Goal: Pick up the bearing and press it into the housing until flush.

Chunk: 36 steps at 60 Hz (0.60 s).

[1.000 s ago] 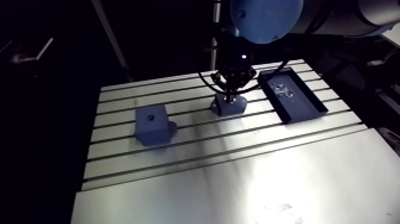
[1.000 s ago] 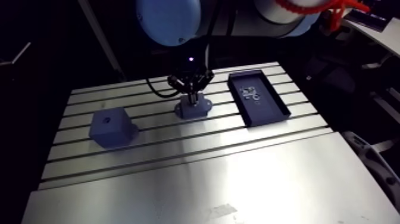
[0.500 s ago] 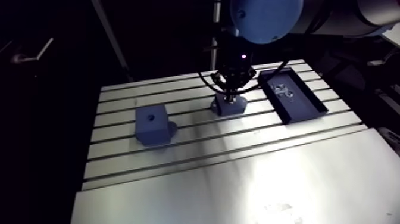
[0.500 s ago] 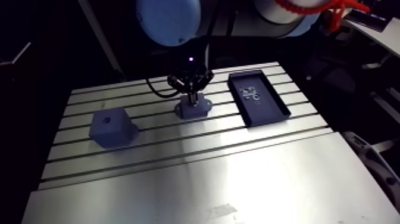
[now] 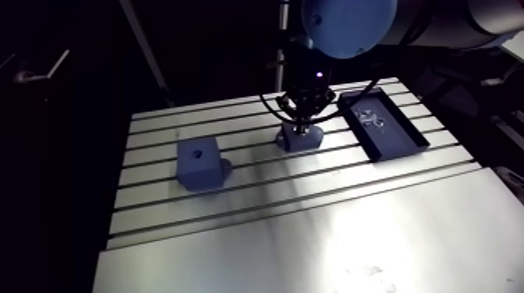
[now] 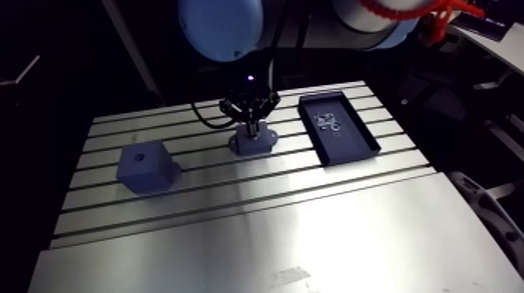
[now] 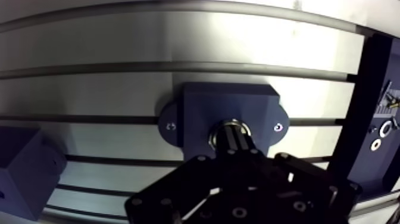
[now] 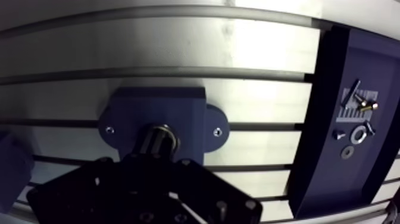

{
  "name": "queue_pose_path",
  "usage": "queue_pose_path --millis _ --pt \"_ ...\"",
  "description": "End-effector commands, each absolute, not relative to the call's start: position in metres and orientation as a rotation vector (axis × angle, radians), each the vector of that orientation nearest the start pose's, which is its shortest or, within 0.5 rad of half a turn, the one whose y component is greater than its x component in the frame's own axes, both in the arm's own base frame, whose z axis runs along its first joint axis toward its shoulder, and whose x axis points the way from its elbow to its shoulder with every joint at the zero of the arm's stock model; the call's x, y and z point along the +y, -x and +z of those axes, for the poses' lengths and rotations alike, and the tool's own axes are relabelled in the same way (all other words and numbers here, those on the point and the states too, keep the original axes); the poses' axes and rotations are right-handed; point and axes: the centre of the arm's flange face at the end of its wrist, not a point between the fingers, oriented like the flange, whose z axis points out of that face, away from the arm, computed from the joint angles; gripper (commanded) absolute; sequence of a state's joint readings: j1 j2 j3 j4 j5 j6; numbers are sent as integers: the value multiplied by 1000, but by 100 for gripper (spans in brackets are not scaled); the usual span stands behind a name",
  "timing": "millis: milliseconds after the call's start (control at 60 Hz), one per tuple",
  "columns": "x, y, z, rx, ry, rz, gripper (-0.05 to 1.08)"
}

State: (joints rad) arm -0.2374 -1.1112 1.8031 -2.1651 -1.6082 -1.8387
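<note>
- The bearing is a small steel ring: light, rigid and smooth, so it is likely to slip under a loose pinch. It probably tolerates firm pressure, but only if it goes in square.
- Recommended hold, as a judgement: grip across the outer rim at opposite sides, with the ring level to the bore, so that pressing force runs straight down.
- The gripper stands directly over the blue housing, which rests on the slotted table.
- The two fingers are drawn close together and appear to press down on the bearing, with only a shiny edge showing at their tips.
- The bearing sits at the mouth of the housing's centre bore, between the two flange screws. The fingers hide whether it is flush.
- A dark tray of small hardware lies beside the housing. A larger blue block stands well apart on the other side.
</note>
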Motion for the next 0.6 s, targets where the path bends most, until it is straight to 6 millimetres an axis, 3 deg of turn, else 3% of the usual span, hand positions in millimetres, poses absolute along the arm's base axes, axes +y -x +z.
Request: queue_pose_path --millis 17,600 --pt "11 594 184 3038 48 16 108" --pt "11 592 182 3031 49 16 108"
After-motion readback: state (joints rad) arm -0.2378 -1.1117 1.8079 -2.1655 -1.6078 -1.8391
